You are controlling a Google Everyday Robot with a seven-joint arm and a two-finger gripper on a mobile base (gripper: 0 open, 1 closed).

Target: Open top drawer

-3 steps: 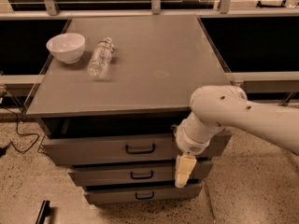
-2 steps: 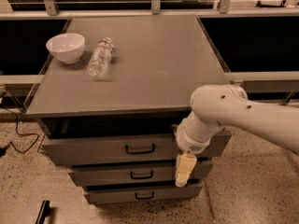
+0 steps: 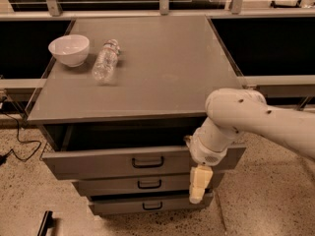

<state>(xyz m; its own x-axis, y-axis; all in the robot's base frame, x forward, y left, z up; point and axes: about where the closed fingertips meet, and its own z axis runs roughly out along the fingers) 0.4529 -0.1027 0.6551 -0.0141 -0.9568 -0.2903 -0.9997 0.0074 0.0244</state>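
Claw [image 3: 199, 186] (grip state: cannot tell) hangs before the part-open top drawer [image 3: 98, 162]; bottle [image 3: 105, 60] label unreadable

Warm, rather dim light falls from overhead. The hand [image 3: 197, 192] hangs pale cream in front of the drawer fronts near their right end, catching more light than the grey around it. Just above and left of it, the open gap over the top drawer [image 3: 98, 163] sinks into deep shadow under the desk [image 3: 162, 82] edge. The desk top carries a soft, even sheen without hard glare. Far up-left of the hand, the white bowl [image 3: 70, 49] is the brightest spot.
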